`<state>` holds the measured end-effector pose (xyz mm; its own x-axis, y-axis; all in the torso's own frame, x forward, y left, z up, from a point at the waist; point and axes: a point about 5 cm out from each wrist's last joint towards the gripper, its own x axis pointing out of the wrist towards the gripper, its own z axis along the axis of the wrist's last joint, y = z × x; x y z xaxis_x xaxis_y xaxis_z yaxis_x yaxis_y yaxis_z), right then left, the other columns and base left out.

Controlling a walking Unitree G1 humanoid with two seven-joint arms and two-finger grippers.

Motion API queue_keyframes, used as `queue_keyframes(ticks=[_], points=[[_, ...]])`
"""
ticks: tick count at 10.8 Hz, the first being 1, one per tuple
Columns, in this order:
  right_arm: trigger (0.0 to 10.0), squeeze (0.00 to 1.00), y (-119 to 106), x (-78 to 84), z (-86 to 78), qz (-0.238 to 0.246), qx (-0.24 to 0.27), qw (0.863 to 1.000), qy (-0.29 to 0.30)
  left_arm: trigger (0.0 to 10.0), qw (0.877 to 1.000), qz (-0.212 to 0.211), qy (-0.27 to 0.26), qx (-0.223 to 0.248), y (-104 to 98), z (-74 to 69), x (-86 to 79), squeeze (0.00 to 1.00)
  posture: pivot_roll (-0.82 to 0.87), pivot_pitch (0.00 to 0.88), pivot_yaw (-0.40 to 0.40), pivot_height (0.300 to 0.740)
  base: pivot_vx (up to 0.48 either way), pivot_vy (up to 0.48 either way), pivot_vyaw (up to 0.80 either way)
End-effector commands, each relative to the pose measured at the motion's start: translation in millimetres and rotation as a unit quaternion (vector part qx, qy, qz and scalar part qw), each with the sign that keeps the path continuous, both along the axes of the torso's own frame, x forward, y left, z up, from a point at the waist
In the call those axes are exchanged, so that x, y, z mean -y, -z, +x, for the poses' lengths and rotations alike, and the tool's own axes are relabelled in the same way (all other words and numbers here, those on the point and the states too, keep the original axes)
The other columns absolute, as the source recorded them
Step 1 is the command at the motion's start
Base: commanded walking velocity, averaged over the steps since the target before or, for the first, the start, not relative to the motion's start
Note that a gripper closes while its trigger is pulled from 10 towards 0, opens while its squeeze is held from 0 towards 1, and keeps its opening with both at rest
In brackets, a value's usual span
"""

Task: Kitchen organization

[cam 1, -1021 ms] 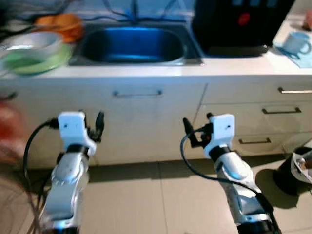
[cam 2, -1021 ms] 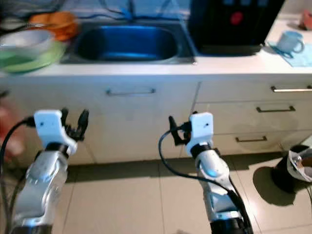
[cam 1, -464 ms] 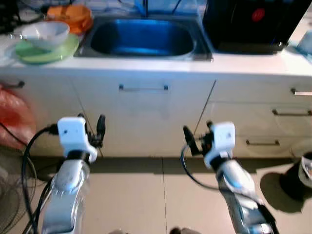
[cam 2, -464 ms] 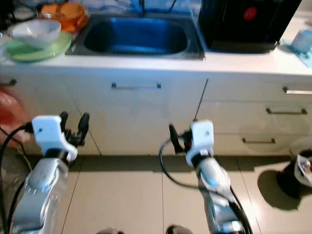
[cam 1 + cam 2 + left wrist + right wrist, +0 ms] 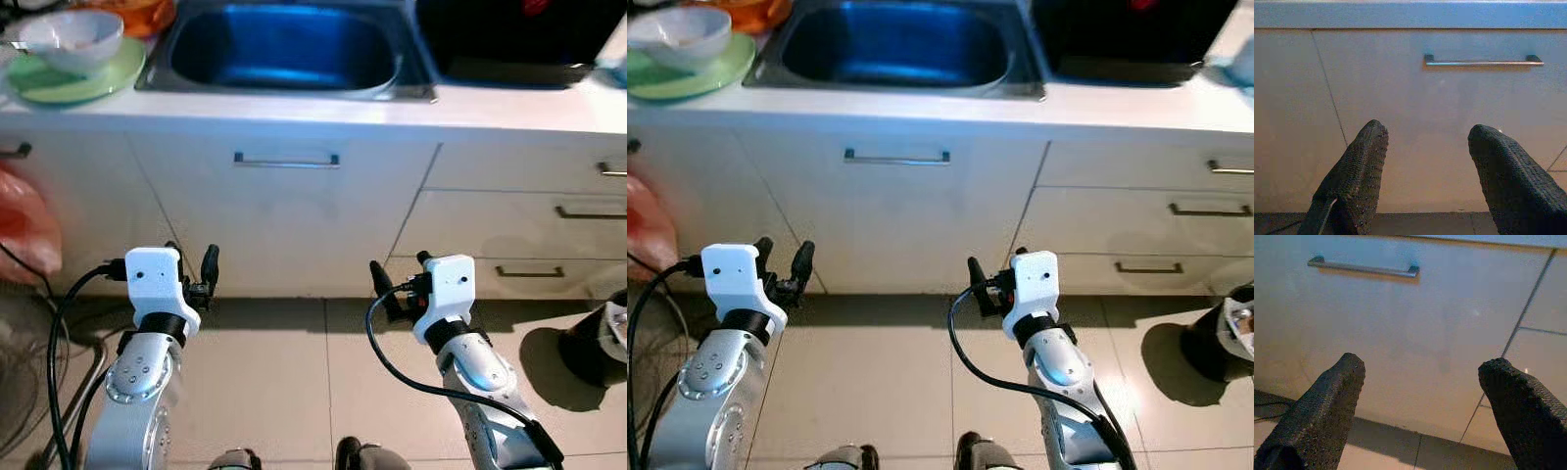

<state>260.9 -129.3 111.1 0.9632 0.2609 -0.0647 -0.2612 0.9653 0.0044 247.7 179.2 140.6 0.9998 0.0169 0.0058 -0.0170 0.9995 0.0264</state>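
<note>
I stand in front of a white kitchen counter with a steel sink (image 5: 284, 49). A white bowl (image 5: 71, 34) rests on a green plate (image 5: 69, 86) at the counter's left, beside an orange item (image 5: 137, 12). Both arms are raised low in front of the cabinet door with its bar handle (image 5: 286, 160). My left gripper (image 5: 193, 269) is open and holds nothing; in the left wrist view its fingers (image 5: 1359, 166) frame the door below the handle (image 5: 1483, 62). My right gripper (image 5: 400, 279) is open and empty too, facing the same door and handle (image 5: 1364, 268).
A black appliance (image 5: 519, 39) stands on the counter right of the sink. Drawers with handles (image 5: 588, 211) are on the right. A black bin (image 5: 593, 343) sits on the tiled floor at right, a red bag (image 5: 24, 225) at left. My feet (image 5: 294, 458) show below.
The whole picture has shifted: the camera moved closer to the counter and looks more steeply down. Both grippers stay open and empty in front of the cabinet.
</note>
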Motion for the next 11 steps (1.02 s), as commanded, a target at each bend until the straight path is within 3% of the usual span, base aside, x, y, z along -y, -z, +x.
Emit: queue_keyframes(ticks=[1, 3, 7, 11], points=[[10.0, 0.0, 1.0, 1.1, -5.0, 0.002, -0.008, 1.0, -0.002, 10.0, 1.0, 0.001, 0.004, -0.001, -2.2, -3.0, 1.3, 0.0, 0.04, 0.222, -0.02, 0.74, 0.0, 0.0, 0.0], [10.0, 0.0, 1.4, 0.5, -7.5, 0.002, -0.011, 1.0, -0.002, 10.0, 1.0, -0.004, 0.01, -0.006, 0.4, -3.5, 5.7, 0.0, 0.03, 0.216, -0.021, 0.74, 0.0, 0.0, 0.0], [10.0, 0.0, -20.1, -4.2, 8.7, 0.012, 0.025, 1.0, -0.005, 10.0, 1.0, -0.008, 0.01, 0.022, -13.7, 13.9, 5.2, 0.0, 0.03, 0.169, -0.017, 0.74, 0.0, 0.0, 0.0], [10.0, 0.0, -23.8, -3.4, 19.6, 0.014, 0.035, 0.999, -0.002, 10.0, 0.999, -0.012, -0.009, 0.045, -21.2, 34.1, 2.3, 0.0, 0.02, 0.118, -0.025, 0.74, 0.0, 0.0, 0.0]])
